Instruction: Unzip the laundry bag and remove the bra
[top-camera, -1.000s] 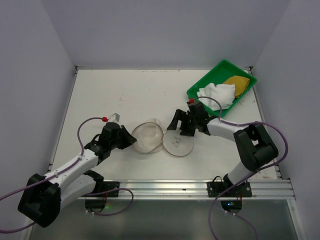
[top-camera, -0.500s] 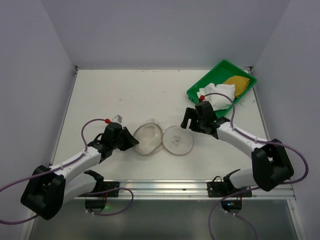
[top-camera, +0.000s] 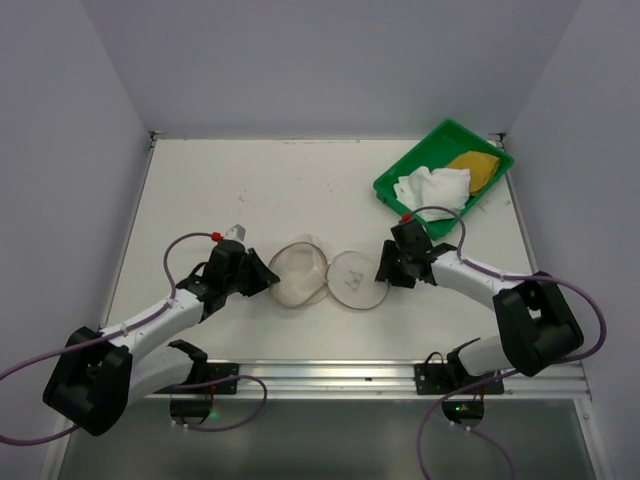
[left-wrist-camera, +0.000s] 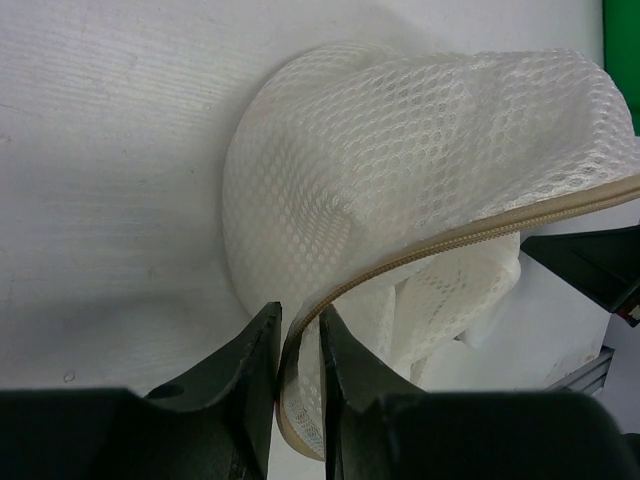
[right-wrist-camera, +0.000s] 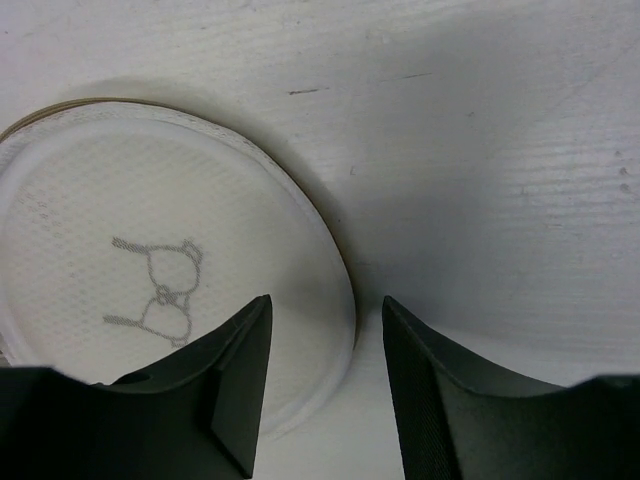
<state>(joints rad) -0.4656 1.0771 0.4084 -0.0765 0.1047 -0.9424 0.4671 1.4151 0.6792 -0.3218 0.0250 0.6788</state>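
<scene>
Laundry bag (top-camera: 298, 277) lies unzipped between both grippers. Left gripper (left-wrist-camera: 298, 345) is pinched tight on its zip rim (left-wrist-camera: 440, 245); right gripper (right-wrist-camera: 322, 335) hangs spread over the flipped lid (right-wrist-camera: 130, 280) edge. Farther out beyond the right gripper, bra (top-camera: 445, 180) sits in green tray (top-camera: 392, 186).
</scene>
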